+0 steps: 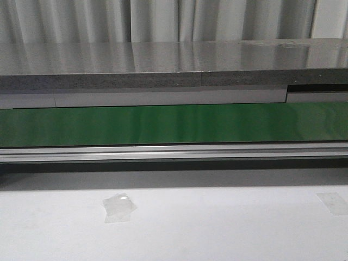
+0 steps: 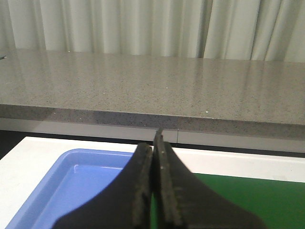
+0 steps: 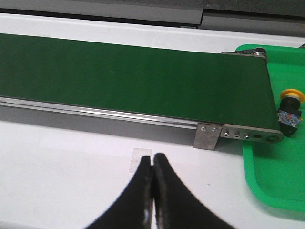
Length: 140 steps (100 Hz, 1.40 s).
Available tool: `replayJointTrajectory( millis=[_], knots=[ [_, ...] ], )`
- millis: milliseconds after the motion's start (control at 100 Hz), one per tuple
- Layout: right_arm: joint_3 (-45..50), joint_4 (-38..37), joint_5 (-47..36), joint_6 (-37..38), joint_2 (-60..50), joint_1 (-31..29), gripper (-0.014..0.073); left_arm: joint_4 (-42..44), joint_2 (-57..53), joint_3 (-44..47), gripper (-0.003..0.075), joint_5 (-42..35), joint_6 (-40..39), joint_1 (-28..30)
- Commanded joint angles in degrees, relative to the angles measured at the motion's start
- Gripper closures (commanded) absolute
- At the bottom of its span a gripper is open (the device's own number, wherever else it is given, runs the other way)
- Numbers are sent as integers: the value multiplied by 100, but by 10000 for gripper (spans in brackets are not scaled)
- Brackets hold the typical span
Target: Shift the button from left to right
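The button (image 3: pixel 289 109), with a yellow-orange cap on a black body with a red and blue mark, stands upright in the green tray (image 3: pixel 276 181) just past the end of the green conveyor belt (image 3: pixel 133 76). My right gripper (image 3: pixel 153 158) is shut and empty above the white table, well apart from the button. My left gripper (image 2: pixel 155 143) is shut and empty above the edge of a blue tray (image 2: pixel 57 186) that shows nothing inside. Neither gripper shows in the front view, and neither does the button.
The green belt (image 1: pixel 174 124) runs across the front view with a metal rail (image 1: pixel 174 152) before it and a grey stone counter (image 1: pixel 174 65) behind. Two tape patches (image 1: pixel 119 207) (image 1: pixel 333 202) lie on the white table. The belt's end bracket (image 3: pixel 238 136) borders the green tray.
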Motion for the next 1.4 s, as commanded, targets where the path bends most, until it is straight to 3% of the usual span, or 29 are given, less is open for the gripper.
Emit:
replayJointTrajectory(
  millis=[0, 360, 790, 1030, 1390],
  knots=[
    [-137, 83, -356, -49, 33, -1, 659, -63, 19, -181, 740, -400, -61, -14],
    [-100, 78, -529, -49, 33, 11, 659, -63, 19, -181, 740, -400, -61, -14],
    [1377, -86, -2696, -15, -676, 785, 659, -63, 19, -181, 740, -400, -61, -14],
    [2294, -831, -3632, 807, -1550, 870, 659, -63, 19, -181, 740, -400, -61, -14],
    [3055, -856, -4042, 896, -2195, 859, 659, -63, 19, -181, 740, -400, -61, -14]
  ],
)
